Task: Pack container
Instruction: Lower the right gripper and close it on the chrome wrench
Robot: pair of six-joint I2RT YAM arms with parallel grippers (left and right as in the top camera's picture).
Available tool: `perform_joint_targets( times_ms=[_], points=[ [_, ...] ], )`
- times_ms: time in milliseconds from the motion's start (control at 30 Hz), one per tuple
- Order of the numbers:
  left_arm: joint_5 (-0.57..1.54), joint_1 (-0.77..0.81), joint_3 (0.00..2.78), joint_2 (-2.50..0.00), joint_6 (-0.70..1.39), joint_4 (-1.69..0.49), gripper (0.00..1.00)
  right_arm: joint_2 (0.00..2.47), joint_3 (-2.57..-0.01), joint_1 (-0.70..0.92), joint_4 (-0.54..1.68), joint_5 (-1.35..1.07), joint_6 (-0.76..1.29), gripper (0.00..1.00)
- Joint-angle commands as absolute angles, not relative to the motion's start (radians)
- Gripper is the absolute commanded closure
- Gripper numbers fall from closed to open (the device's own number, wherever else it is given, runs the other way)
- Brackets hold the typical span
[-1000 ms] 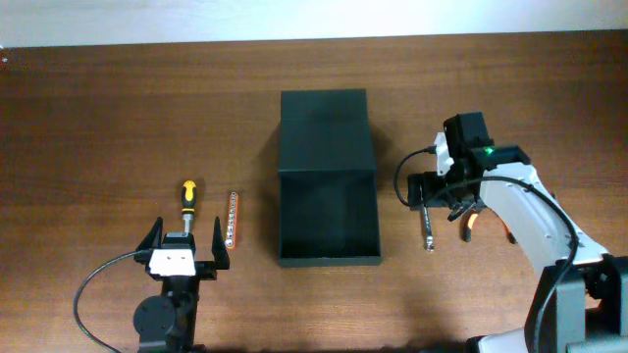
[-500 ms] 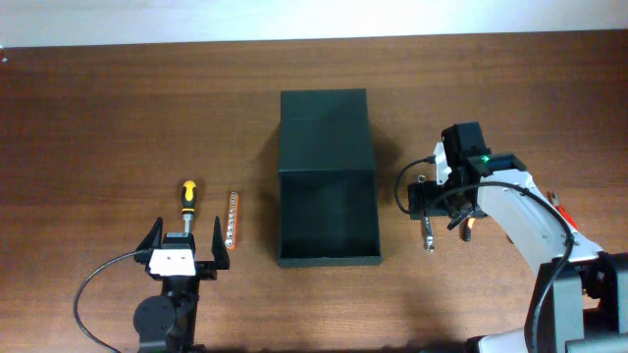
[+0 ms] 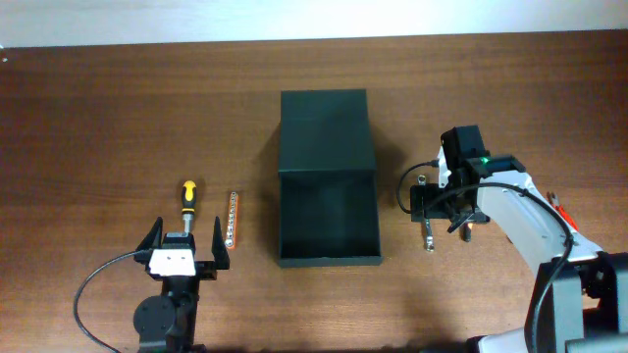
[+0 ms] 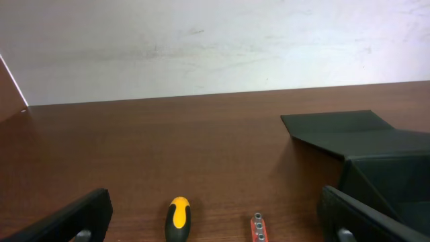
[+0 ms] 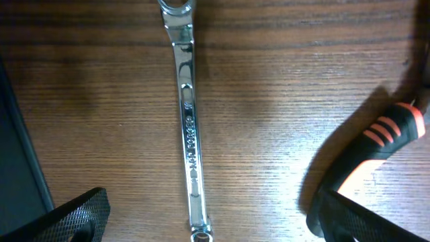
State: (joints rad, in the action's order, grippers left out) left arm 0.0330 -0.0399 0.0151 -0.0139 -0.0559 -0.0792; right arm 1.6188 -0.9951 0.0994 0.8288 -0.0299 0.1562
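Container (image 3: pixel 328 259): table centre, open, lid flap laid flat toward the far edge.
My right gripper (image 5: pixel 201 225): jaws apart, straddling the wrench (image 5: pixel 188 128), bare wood on the left side. An orange-handled tool (image 5: pixel 386 144) lies just beside its right finger.
My left gripper (image 3: pixel 184 240): spread wide, screwdriver (image 3: pixel 187 196) just ahead, well apart from the container.

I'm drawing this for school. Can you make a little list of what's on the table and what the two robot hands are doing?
box: dark green-black container, lid open, nothing seen inside
left of box: yellow-black screwdriver, orange bit strip
right of box: silver wrench, orange-handled tool
left hand: open, empty
right hand: open, above wrench
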Motion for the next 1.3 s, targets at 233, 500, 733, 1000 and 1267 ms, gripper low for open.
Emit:
perform_joint_targets(
  times_ms=[233,500,733,1000,1267],
  points=[
    [0.029,-0.044,0.009,-0.006,-0.053,-0.081,0.01,1.710,-0.989,0.108,0.825,-0.014,0.150,0.01],
    [0.029,-0.044,0.009,-0.006,-0.053,-0.081,0.01,1.724,-0.989,0.162,0.795,0.016,0.113,0.01],
    [0.029,-0.044,0.009,-0.006,-0.053,-0.081,0.01,1.725,-0.989,0.173,0.786,0.066,0.174,0.01],
    [0.029,-0.044,0.009,-0.006,-0.053,-0.081,0.01,1.725,-0.989,0.170,0.773,0.061,0.174,0.01],
    [0.029,-0.044,0.009,-0.006,-0.053,-0.081,0.01,1.728,-0.985,0.170,0.754,0.057,0.174,0.01]
  ],
)
